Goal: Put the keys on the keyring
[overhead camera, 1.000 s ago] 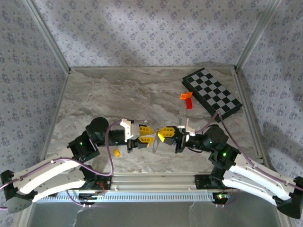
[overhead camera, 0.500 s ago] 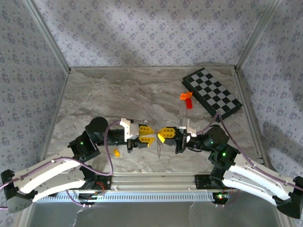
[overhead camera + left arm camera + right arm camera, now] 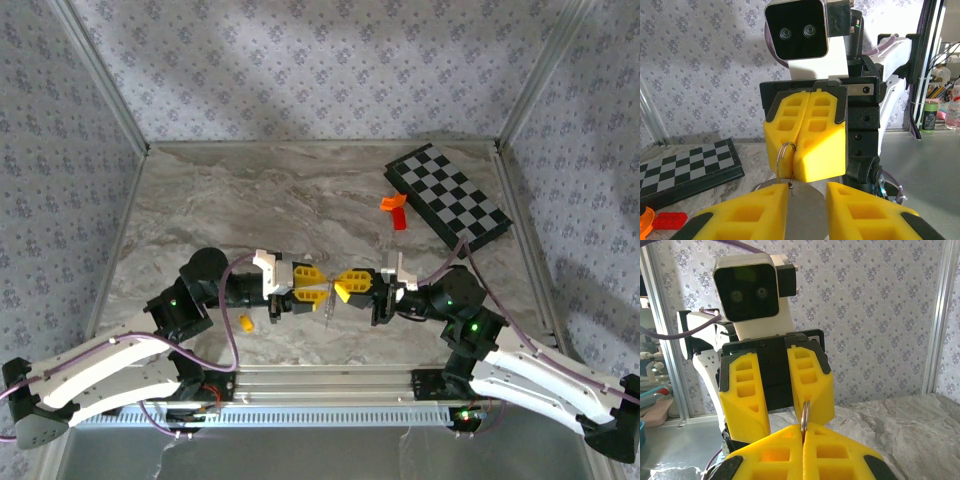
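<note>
One thin silvery keyring [image 3: 804,414] between the pressed-together jaws of the right gripper [image 3: 802,431]; left gripper [image 3: 807,190] jaws spread.

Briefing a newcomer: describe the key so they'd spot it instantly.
Above the marbled table, look between the two grippers. The key hangs there from the keyring: a silvery sliver, far thinner than the yellow pads.

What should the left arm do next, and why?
Probably bring the left gripper to the key, which hangs from the keyring near it. The right gripper is shut on the keyring, while the left gripper stands open, holding no key.
</note>
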Available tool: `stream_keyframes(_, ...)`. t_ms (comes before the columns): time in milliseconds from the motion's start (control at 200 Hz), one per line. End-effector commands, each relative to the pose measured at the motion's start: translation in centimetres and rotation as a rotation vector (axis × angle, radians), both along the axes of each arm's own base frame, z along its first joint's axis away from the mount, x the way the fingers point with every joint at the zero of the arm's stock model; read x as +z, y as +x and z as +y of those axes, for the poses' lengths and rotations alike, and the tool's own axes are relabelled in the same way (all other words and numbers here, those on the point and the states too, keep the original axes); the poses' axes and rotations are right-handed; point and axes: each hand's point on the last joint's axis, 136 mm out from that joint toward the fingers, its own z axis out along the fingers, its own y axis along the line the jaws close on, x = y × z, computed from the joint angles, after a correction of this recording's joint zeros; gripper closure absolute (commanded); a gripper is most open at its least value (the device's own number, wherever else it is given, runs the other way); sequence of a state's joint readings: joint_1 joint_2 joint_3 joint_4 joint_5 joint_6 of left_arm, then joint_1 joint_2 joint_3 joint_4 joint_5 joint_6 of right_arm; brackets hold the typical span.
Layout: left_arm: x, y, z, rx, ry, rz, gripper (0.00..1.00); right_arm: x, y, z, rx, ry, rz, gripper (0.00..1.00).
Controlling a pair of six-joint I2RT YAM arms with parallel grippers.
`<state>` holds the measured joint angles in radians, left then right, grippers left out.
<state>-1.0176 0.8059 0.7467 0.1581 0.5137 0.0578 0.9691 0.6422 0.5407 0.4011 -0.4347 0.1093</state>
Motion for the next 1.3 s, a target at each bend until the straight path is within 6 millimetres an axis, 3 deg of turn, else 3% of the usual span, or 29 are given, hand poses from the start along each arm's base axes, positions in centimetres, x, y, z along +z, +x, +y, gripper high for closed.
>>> stream_keyframes(0,1.6,-0.3,0.1,-0.011,-0.051,-0.019,0.73,1.3,-1.4,-0.3,0.057,0.046,-0.035,1.00)
stream_keyframes(560,2.0,-0.5,0.5,-0.009,-0.071,-0.018,0.72,2.4,-1.6,-1.0,0.051,0.098,-0.058,1.00)
stream_keyframes(1294,2.1,-1.6,-0.4,-0.083,-0.064,-0.024,0.75,1.1,-1.3,-0.2,0.049,0.051,-0.046,1.00)
